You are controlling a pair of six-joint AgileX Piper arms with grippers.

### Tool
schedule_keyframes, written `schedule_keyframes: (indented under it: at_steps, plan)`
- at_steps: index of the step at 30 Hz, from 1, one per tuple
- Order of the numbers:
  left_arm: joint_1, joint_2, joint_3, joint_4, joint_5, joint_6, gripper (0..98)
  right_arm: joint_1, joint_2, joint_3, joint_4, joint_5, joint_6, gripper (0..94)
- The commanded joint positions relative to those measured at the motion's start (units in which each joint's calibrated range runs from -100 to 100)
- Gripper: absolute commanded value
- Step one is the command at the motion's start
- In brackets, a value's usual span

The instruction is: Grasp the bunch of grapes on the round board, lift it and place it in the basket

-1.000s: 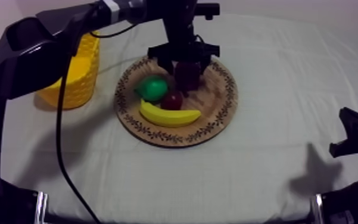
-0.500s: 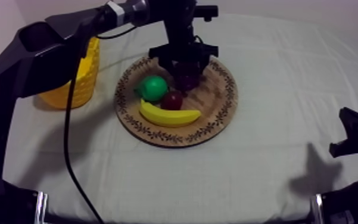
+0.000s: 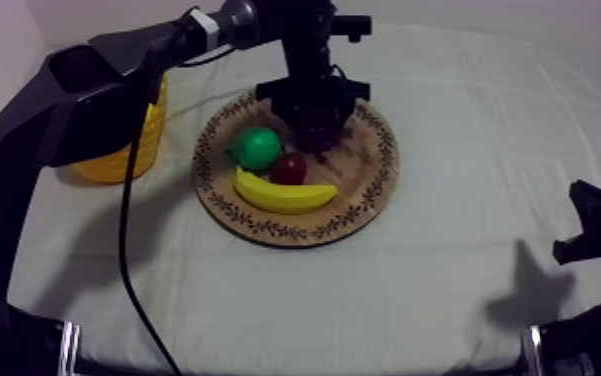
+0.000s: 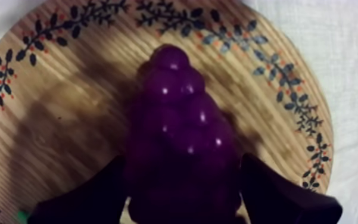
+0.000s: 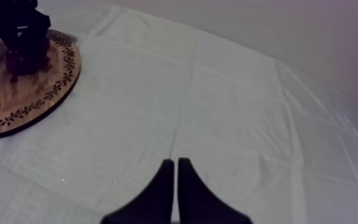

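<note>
The dark purple bunch of grapes (image 3: 316, 130) (image 4: 184, 131) lies on the far part of the round wooden board (image 3: 364, 200) (image 4: 68, 119). My left gripper (image 3: 314, 112) (image 4: 183, 161) is down over it and open, one black finger (image 4: 97, 193) close at each side of the bunch. The yellow basket (image 3: 124, 155) stands left of the board, partly behind my left arm. My right gripper (image 5: 176, 164) is shut on nothing, low over bare cloth at the right edge of the table (image 3: 599, 235).
A green lime (image 3: 257, 148), a small red fruit (image 3: 288, 167) and a banana (image 3: 282, 192) lie on the board's near left part, close to the grapes. Open cloth stretches between the board and my right arm.
My left gripper has come down from just above the grapes to straddle them. The arm swung slightly right. The right arm has not moved.
</note>
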Motion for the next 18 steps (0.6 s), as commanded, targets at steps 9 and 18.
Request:
schedule_keyframes:
  at_steps: [9, 18]
  plan:
    - [-0.2, -0.6, 1.7, 0.25, -0.6, -0.2, 57.6, 0.0, 0.0, 0.0, 0.0, 0.0, 0.0, 0.5]
    - [-0.2, -2.4, 5.0, 0.53, -3.6, -0.9, 49.9, 0.0, 0.0, 0.0, 0.0, 0.0, 0.0, 0.5]
